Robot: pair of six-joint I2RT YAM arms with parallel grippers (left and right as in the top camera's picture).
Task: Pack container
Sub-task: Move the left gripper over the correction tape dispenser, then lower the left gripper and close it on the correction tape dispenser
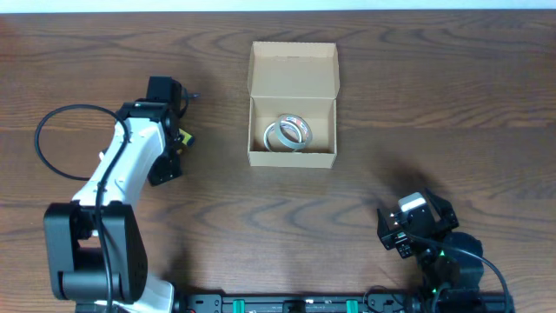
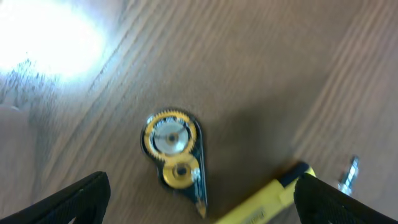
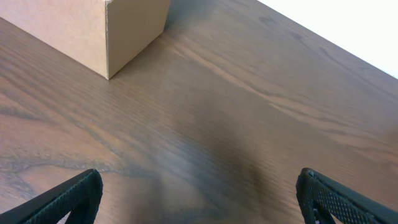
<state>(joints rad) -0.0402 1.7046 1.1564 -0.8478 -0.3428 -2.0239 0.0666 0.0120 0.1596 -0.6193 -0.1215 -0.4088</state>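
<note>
Dark brown wood-grain table

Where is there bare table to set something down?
The table is bare right of the container, and between it and the open right gripper. Crowded beneath the open left gripper: a correction-tape dispenser and a yellow item lie there.

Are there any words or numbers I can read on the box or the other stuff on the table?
No text can be read anywhere in these pictures.
The container: plain cardboard, no print.
The tape rolls inside it: too small, no lettering shows.
The tape dispenser with yellow gears: blurred, no label readable.
The yellow pen-like thing: partly out of view, no words seen.
</note>
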